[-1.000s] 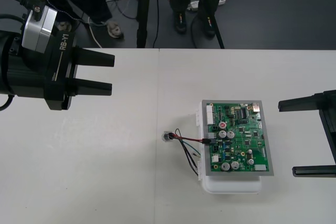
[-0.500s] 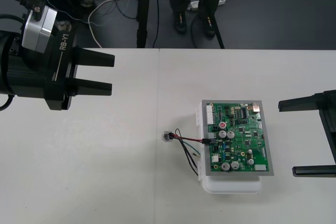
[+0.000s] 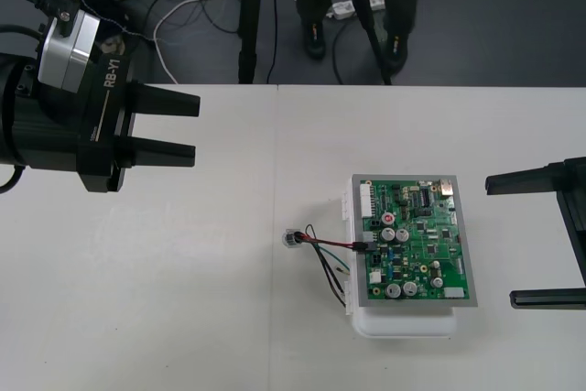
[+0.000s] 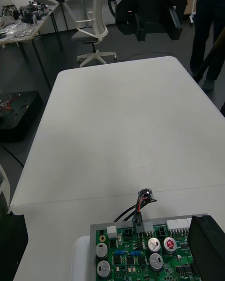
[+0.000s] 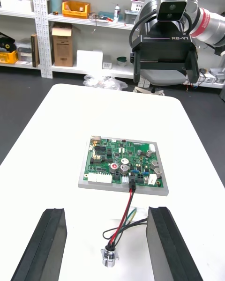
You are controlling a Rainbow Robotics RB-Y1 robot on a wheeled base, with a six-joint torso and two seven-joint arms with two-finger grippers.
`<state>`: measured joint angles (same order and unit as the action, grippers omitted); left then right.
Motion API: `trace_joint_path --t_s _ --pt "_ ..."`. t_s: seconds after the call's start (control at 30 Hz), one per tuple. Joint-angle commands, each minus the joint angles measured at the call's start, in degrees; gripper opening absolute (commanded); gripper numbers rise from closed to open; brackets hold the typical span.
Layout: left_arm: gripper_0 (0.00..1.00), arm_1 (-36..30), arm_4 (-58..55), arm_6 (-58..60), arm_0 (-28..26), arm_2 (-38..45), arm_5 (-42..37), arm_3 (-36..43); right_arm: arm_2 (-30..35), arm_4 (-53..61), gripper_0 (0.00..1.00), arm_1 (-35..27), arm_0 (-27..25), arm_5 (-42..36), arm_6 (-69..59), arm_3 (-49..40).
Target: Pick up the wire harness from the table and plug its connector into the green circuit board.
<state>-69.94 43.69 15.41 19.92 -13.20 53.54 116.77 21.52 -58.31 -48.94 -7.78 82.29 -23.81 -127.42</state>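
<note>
- Left tool [image 3: 195, 128]: upper left of the front view, over the bench [image 3: 183, 299] just inside its far edge. Fingers spread, gripping nothing.
- Right tool [image 3: 499, 242]: at the right edge of the frame, level with the circuit board [image 3: 412, 240]. Fingers spread wide and apart from the board.
- The board sits right of centre on a white base [image 3: 403, 322], well inside the far edge.
- Harness [image 3: 325, 249]: lies on the bench against the board's left edge. Its plug [image 3: 362, 245] is seated in the board. The wires [image 3: 331, 274] loop down and to the left. The socket [image 3: 290, 238] rests on the bench just right of the seam [image 3: 275, 171].
- Room: a broad stretch of open bench lies between the left tool and the harness.
- Writing: "RB-Y1" reads on the left tool's body [image 3: 112, 75]. The board's print is too small to read.
</note>
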Motion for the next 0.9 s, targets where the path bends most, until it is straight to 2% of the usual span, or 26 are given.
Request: trace_joint_path --t_s 0.03,0.9 --pt "0.5 -2.0 -0.5 -0.8 1.6 1.6 -2.3 1.3 1.8 0.9 1.0 -0.6 0.8 0.3 2.0 -0.1" --pt "0.5 -2.0 -0.5 -0.8 1.6 1.6 -2.3 1.3 1.8 0.9 1.0 -0.6 0.8 0.3 2.0 -0.1"
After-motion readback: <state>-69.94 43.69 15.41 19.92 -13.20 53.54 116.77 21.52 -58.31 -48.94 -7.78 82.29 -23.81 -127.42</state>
